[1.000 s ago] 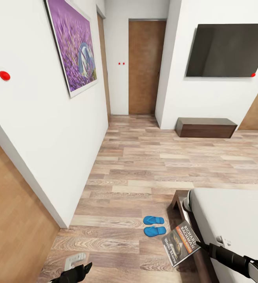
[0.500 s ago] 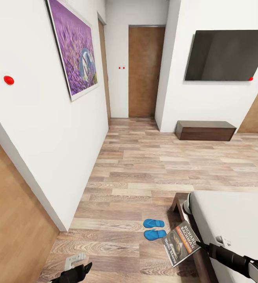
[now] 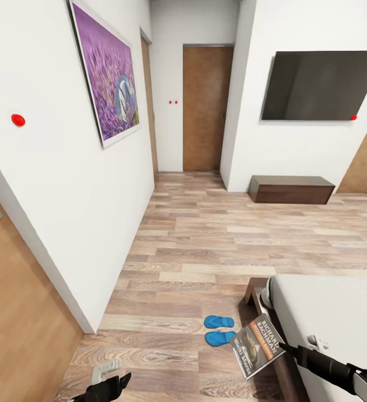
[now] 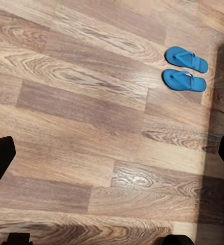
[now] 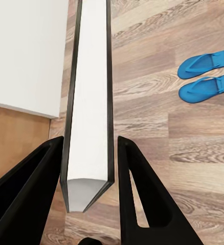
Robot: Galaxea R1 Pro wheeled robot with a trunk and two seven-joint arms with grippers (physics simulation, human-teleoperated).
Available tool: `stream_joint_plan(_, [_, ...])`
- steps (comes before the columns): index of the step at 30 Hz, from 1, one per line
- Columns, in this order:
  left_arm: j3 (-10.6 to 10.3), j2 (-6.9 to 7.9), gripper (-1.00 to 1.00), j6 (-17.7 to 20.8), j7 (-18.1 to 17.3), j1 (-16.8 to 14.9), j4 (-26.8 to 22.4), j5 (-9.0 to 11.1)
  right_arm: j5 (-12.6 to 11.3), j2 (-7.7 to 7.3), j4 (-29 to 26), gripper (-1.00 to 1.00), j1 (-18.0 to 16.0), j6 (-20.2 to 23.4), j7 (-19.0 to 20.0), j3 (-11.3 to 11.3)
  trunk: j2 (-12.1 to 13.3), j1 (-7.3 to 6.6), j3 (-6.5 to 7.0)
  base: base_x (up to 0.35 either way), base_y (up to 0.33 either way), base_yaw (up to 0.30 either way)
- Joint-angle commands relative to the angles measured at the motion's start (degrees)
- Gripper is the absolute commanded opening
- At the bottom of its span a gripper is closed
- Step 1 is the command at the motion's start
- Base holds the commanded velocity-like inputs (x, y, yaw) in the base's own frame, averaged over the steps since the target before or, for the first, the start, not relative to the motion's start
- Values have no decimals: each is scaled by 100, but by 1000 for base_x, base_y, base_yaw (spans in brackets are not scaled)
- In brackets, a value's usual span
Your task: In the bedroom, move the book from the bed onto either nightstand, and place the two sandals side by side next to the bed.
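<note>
Book (image 3: 257, 346): clamped at its lower corner by the right pincer (image 3: 286, 349), held above the bed (image 3: 334, 312) edge.
Sandals (image 3: 219, 329): 2, side by side on floor, near the bed.
Left pincer (image 3: 116, 382): open and empty.

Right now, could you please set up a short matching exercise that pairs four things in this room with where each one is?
Things:
1. book
2. sandals
3. television
4. purple picture

Places:
A. on the left wall
B. side by side on the wood floor beside the bed
C. clamped in the right end effector
D. on the far wall above a low dark bench

Pairs: 1-C, 2-B, 3-D, 4-A
</note>
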Motion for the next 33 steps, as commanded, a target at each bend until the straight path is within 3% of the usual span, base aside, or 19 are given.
stream_joint_plan(1, [-48, 3, 100, -24, -15, -5, 7, 48, -60, -3, -2, -100, -4, 59, 16, 28, -6, 1, 2, 0, 0, 0])
stream_joint_plan(33, [-50, 3, 100, -24, -15, -4, 7, 48, -60, -3, -2, -100, -4, 59, 13, 28, -6, 1, 299, 0, 0, 0])
